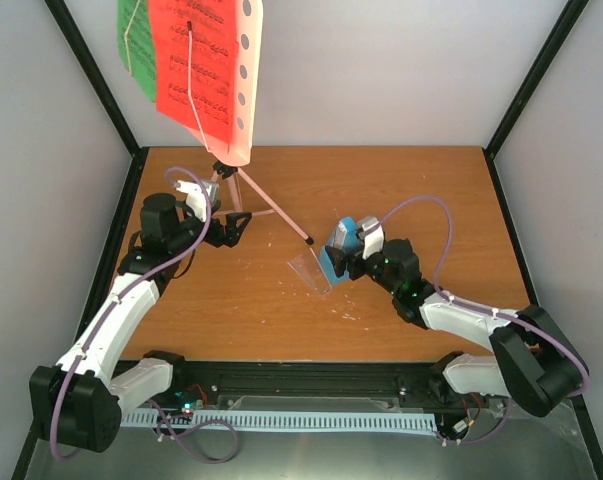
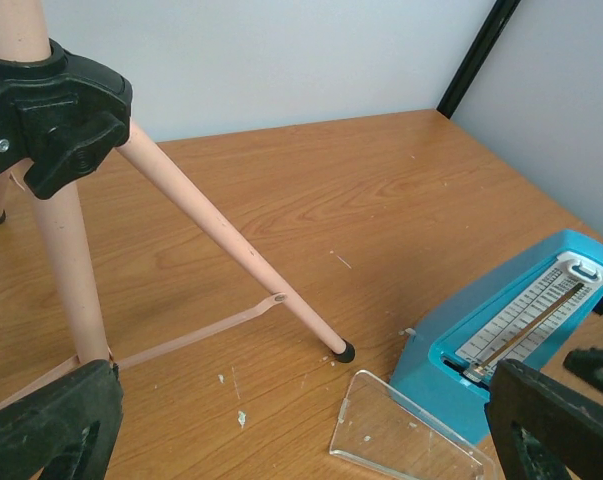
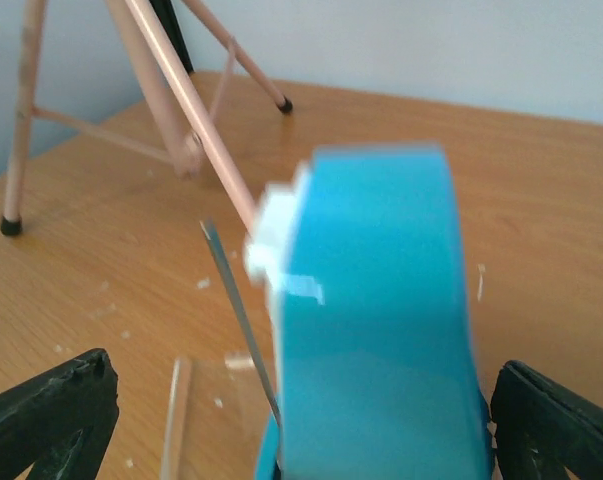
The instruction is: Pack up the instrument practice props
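Straddling the blue metronome mid-table, the right gripper was held with jaws apart; if closed off-centre, the metronome could be toppled onto its clear cover. The left gripper was spread beside the pink stand.

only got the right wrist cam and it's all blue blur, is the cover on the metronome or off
Observer: Off. The clear cover lies flat on the table in front of the metronome, whose pendulum face is bare.
Operator: where's the left arm
Observer: The left gripper is raised beside the legs of the music stand, jaws open.
Operator: any pages on the stand
Observer: Yes. A red page and a green page sit on its desk, seen only from the top camera.
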Available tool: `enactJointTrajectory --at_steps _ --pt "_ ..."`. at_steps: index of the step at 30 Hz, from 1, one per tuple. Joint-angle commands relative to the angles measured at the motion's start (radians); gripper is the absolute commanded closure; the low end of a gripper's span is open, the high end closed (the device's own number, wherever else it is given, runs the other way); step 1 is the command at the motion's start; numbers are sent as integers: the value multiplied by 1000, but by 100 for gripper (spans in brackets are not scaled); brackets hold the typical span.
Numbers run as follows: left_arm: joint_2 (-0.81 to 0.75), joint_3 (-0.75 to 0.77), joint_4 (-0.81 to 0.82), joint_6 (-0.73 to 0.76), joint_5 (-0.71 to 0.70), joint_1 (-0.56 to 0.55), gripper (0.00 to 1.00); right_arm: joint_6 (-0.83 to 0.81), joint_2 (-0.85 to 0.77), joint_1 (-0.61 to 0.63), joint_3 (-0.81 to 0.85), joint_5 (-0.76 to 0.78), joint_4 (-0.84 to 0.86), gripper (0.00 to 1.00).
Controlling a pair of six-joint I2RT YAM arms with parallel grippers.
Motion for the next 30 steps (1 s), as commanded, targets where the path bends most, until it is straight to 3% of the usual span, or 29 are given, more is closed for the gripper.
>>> enactJointTrajectory --at_steps 1,16,30 --pt "-5 25 -10 -12 -4 -10 1 19 12 12 -37 54 53 0" --pt "-9 25 -10 -14 -1 -9 0 10 -6 58 -87 242 88 1" --pt "-5 25 -9 -14 8 -10 1 -8 137 139 9 370 128 1"
